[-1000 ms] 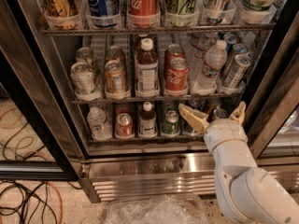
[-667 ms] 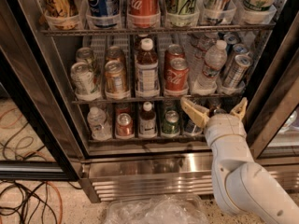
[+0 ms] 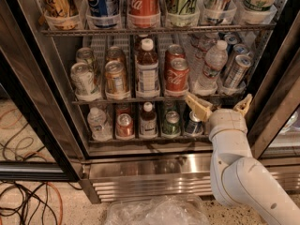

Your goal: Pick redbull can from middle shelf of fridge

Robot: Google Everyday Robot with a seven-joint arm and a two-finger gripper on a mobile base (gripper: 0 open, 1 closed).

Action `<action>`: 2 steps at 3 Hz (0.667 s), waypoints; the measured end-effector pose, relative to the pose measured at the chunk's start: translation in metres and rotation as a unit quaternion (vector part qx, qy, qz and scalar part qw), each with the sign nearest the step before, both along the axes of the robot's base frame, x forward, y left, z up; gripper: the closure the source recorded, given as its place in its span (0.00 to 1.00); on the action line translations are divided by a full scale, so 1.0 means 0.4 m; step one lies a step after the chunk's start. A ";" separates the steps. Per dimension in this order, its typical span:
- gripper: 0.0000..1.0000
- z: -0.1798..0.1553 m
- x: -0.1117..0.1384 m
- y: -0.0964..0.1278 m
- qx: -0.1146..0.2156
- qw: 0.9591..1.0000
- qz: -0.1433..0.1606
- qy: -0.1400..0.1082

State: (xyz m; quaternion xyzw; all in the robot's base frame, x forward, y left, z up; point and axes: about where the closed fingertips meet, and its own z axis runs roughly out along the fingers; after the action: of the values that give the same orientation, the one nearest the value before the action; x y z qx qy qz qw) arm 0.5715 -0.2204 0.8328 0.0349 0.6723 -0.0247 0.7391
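The hand (image 3: 221,108) hangs at the front of the fridge (image 3: 150,171), level with the front edge of the middle shelf (image 3: 122,99). Its two tan fingers (image 3: 198,108) are spread wide with nothing between them. The redbull can (image 3: 236,71) stands on that shelf just above the hand, in the end lane over the finger nearer the door frame (image 3: 275,74), touching neither finger, and a water bottle (image 3: 212,64) stands beside it, above the other finger.

Silver-and-blue redbull can (image 3: 236,71), red cola can (image 3: 177,76), dark-framed fridge (image 3: 33,93), cream-fingered tool (image 3: 218,100) spread wide at grey middle shelf (image 3: 140,99)
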 end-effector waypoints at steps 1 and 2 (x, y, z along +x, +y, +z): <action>0.00 -0.040 0.025 -0.021 -0.012 0.999 -0.029 0.006; 0.00 -0.069 0.030 -0.067 -0.022 0.997 -0.075 0.006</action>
State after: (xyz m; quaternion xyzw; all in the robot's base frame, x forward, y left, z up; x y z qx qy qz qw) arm 0.5836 -0.2470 0.8053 0.0693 0.6717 -0.0952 0.7314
